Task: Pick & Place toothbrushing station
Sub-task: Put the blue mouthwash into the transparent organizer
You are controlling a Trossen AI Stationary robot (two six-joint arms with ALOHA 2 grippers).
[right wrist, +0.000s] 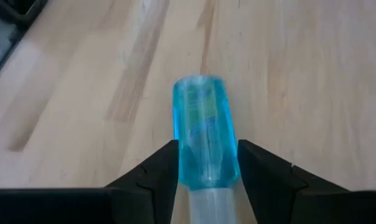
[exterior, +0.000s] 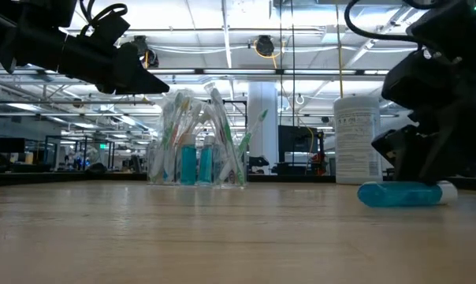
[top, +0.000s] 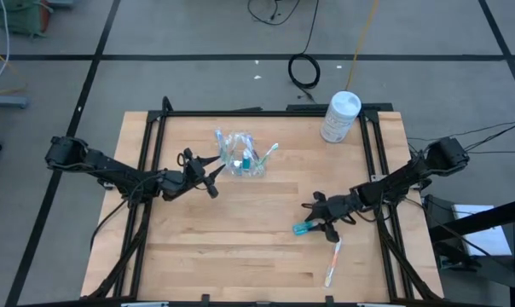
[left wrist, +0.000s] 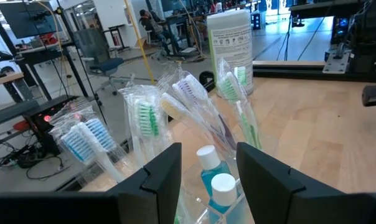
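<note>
The clear plastic cup (top: pixel 245 160) stands on its base at the table's far middle. It holds several wrapped toothbrushes (left wrist: pixel 147 118) and two blue mouthwash bottles (left wrist: pixel 213 177). My left gripper (top: pixel 214 174) is open just left of the cup, at the height of the brush heads (exterior: pixel 135 77), and touches nothing. My right gripper (top: pixel 320 222) is down at the right of the table, part open around a blue mouthwash bottle (top: pixel 304 228) that lies on the wood. One wrapped toothbrush (top: pixel 332 263) lies flat near the front. My right gripper straddles the blue bottle with its two fingers (right wrist: pixel 157 171) at the pale cap end (right wrist: pixel 206 196). The fingers slant down from the table's right side and lie along the bottle. The bottle lies flat on the table (exterior: pixel 403 193), its blue end pointing away from the gripper.
A white cylindrical canister (top: pixel 340 117) stands at the far right of the table. Black rails (top: pixel 373 162) run along both sides of the wooden top. Bare wood lies between the cup and the bottle and along the front.
</note>
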